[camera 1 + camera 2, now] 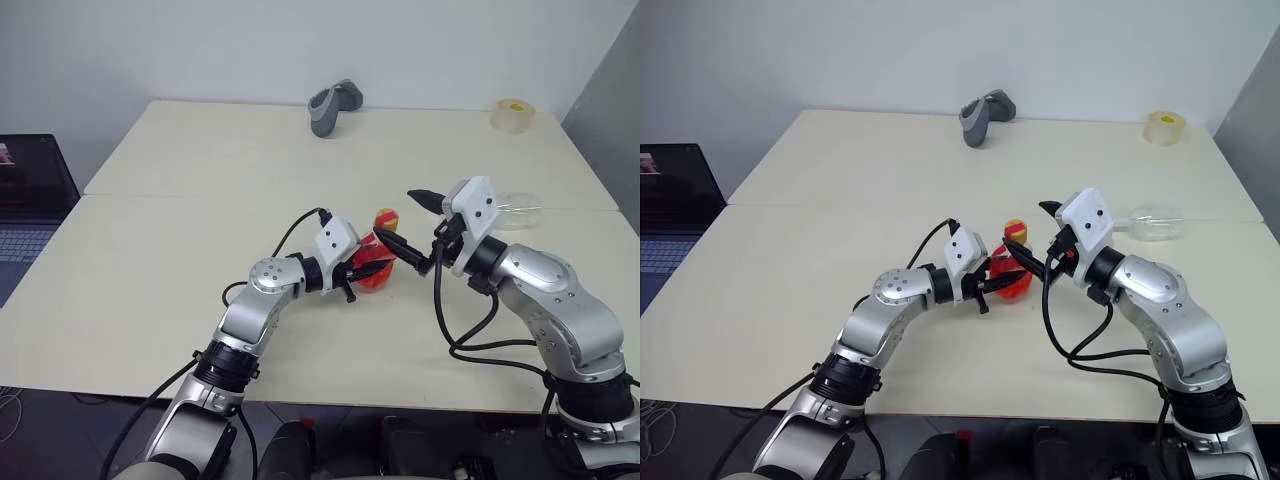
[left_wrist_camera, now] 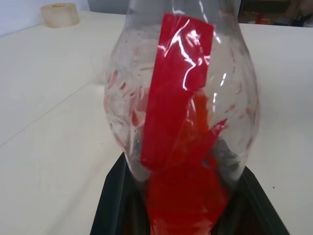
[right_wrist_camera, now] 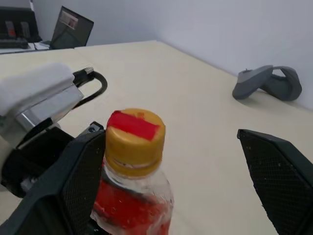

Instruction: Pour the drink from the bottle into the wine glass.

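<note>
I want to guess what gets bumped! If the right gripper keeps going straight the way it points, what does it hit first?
Probably the bottle's yellow-and-red cap. The open right gripper points right at it, with the left gripper holding the bottle just below.

Count from my station, per kind:
- bottle [image 1: 1012, 280]: I see 1, with 1 yellow-and-red cap [image 3: 135, 134]; holds 1 small pool of drink [image 2: 183, 200].
- wine glass [image 1: 1155, 221]: 1, lying on side.
- tape roll [image 1: 1164, 127]: 1.
- grey controller [image 1: 985, 117]: 1.
- laptop [image 1: 670, 205]: 1 at table's left edge.
- tables [image 1: 840, 200]: I count 2, butted together.
- grippers: 2, left gripper [image 1: 1002, 280], right gripper [image 1: 1032, 240]; 2 black fingers each.
</note>
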Robot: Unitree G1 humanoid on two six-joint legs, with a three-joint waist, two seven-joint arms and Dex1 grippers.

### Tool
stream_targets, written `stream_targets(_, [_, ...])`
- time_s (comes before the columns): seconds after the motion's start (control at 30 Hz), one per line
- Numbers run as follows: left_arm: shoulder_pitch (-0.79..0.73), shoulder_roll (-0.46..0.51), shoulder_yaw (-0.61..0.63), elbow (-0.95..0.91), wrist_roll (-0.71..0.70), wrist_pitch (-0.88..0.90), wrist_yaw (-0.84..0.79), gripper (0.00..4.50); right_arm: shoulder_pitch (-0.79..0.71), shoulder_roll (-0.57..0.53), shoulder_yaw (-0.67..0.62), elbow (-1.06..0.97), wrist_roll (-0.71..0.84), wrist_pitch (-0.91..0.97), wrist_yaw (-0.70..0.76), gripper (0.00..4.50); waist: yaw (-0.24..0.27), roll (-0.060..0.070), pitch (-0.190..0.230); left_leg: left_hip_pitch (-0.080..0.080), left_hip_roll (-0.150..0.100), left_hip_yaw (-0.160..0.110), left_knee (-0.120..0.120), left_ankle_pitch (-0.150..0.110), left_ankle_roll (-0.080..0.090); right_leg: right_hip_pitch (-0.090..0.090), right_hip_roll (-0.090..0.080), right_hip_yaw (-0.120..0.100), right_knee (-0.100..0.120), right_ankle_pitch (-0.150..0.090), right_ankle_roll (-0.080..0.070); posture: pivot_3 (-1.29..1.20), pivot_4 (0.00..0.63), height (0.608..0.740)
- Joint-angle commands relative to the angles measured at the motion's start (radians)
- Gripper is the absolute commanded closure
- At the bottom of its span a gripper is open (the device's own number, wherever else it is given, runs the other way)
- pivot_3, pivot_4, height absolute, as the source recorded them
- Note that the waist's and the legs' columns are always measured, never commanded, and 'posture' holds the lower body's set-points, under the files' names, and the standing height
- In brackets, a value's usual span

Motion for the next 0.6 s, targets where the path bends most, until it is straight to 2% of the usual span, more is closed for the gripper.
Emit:
stream_targets(0.03, [-0.003,-0.006,0.008,-0.056,-0.011,-0.017,-0.004,3.55,-0.005,-0.004,-0.069,-0.019,0.022,-0.001,-0.003,0.00,0.000,0.000,0.000,0.000,0.000,0.000,0.000,0.000,0.000,0.000,0.000,0.000,0.000,0.000,0.000,0.00,0.150,0.740])
stream_targets(0.27, [0.000,-0.004,0.008,-0.052,-0.011,-0.020,-0.008,3.55,0.034,-0.027,-0.151,-0.066,0.146,0.073,0.028,0.00,0.000,0.000,0.000,0.000,0.000,0.000,0.000,0.000,0.000,0.000,0.000,0.000,0.000,0.000,0.000,0.00,0.150,0.740])
stream_targets(0.6, [0.000,-0.003,0.011,-0.049,-0.012,-0.021,-0.009,3.55,0.078,-0.122,-0.149,-0.131,0.234,0.147,0.111,0.00,0.000,0.000,0.000,0.000,0.000,0.000,0.000,0.000,0.001,0.000,0.000,0.000,0.000,0.000,0.000,0.00,0.150,0.740])
